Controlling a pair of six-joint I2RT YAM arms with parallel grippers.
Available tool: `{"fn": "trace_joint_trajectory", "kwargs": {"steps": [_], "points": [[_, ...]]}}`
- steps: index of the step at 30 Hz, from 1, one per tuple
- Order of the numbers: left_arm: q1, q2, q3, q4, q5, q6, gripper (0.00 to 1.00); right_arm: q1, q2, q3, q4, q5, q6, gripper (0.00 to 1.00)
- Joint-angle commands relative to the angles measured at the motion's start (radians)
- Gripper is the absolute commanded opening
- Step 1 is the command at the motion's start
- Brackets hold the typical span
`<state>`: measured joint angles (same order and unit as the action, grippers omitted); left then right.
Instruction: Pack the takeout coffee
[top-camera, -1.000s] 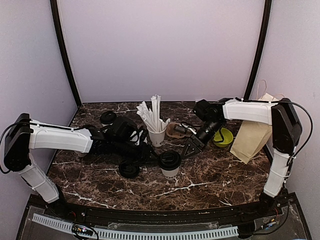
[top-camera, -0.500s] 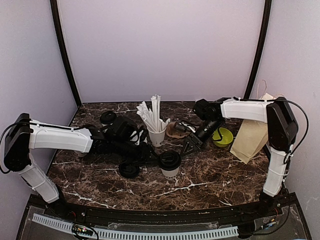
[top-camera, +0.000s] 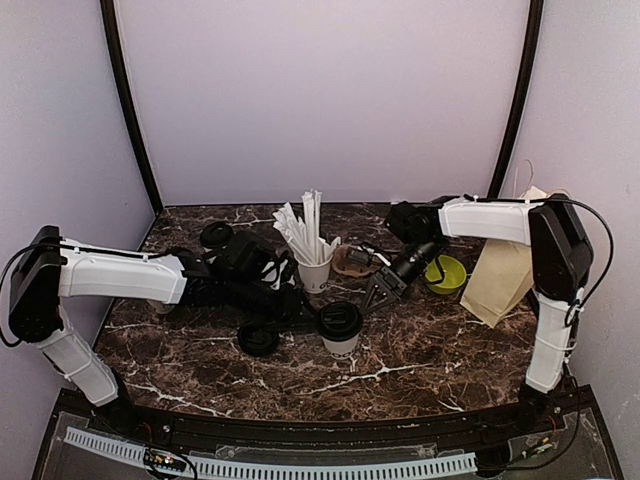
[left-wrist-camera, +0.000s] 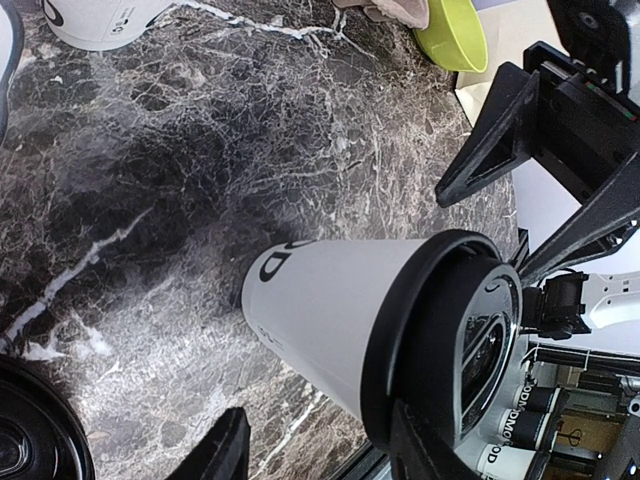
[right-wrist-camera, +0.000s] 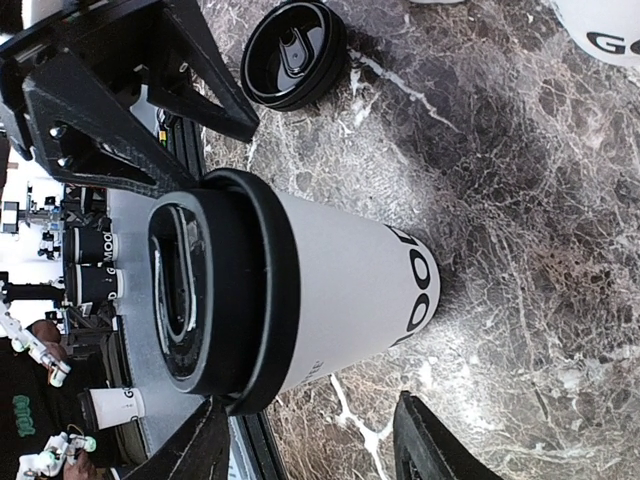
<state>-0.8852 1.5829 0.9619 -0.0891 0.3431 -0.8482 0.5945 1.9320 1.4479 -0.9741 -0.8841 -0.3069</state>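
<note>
We take the lidded coffee cup (top-camera: 340, 328) as our reference. It stands upright on the marble table (top-camera: 430, 360), with a white wall, black lettering and a black lid seated on top.

Far to the left of the cup and behind it, a loose black lid (top-camera: 215, 235) lies flat. A second loose lid (top-camera: 258, 340) lies closer, left of the cup and slightly toward the arm bases.

The left gripper (top-camera: 306, 314) sits just beside the cup's left flank. Its jaws are released, and in the left wrist view one finger (left-wrist-camera: 225, 450) stands clear of the cup wall. We find nothing grasped.

Behind the cup and just to its left, a small white cup of straws (top-camera: 314, 272) stands upright. Behind the cup to the right lies a brown item (top-camera: 350, 262) that we cannot identify.

The right gripper (top-camera: 376, 298) hangs to the right of the cup and behind it, near but apart. Its jaws are spread and empty, and they point toward the lid.

Further right of the cup sits a green bowl (top-camera: 446, 273). Farthest right is a tan paper bag (top-camera: 503, 275).
</note>
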Motion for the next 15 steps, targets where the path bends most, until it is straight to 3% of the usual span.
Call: {"fn": "trace_joint_trajectory", "kwargs": {"steps": [1, 9, 15], "points": [[0.002, 0.006, 0.016, -0.041, 0.004, 0.019, 0.5, -0.005, 0.03, -0.008, 0.004, 0.003, 0.003, 0.56], [0.002, 0.017, -0.007, -0.089, -0.021, 0.029, 0.49, -0.005, 0.08, -0.031, 0.055, 0.098, 0.08, 0.55], [0.004, 0.025, -0.152, -0.166, -0.137, 0.03, 0.43, -0.006, 0.161, -0.08, 0.096, 0.271, 0.157, 0.49]]}}
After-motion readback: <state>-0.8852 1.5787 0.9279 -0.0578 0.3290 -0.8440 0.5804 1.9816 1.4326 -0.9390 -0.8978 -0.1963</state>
